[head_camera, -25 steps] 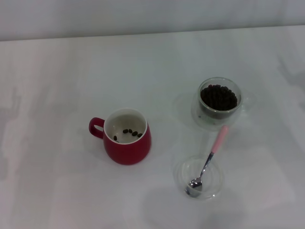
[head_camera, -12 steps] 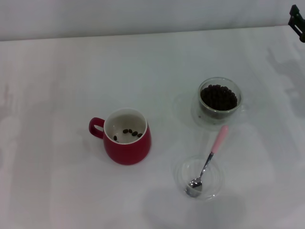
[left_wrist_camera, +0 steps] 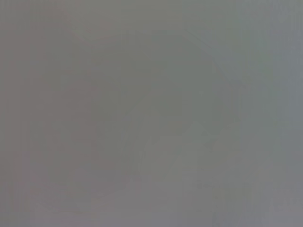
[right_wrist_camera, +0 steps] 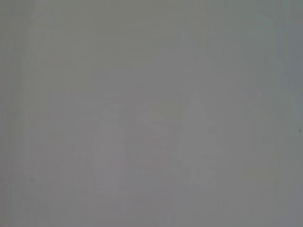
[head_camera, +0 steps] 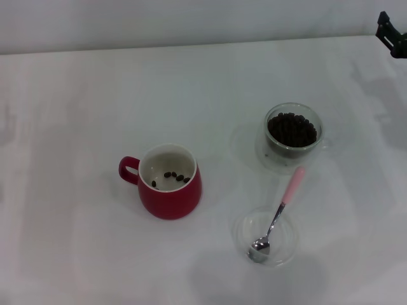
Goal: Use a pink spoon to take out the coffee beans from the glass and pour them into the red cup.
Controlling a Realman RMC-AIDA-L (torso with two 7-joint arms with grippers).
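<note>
On the white bench (head_camera: 76, 101), the task items are lying untouched in the head view. Toward the robot's right, the glass (head_camera: 293, 136) is standing upright and holding a heap of coffee beans (head_camera: 291, 129) that is filling much of its inner bowl. Just nearer the robot, the pink spoon (head_camera: 280, 212) is resting at a slant: its metal bowl is sitting inside a shallow clear dish (head_camera: 265, 238), while its pink handle is leaning out over the dish rim and pointing up toward the glass, ending just beside it. Left of these, well apart, the red cup (head_camera: 166, 182) is standing upright with its loop handle facing the robot's left; a few beans are lying on its white floor. At the far right edge, a small dark part of the right end effector (head_camera: 390, 35) is showing; whether it is released or clenched cannot be told. No left end effector is appearing in the head view, and both wrist views are showing only a blank grey field.
</note>
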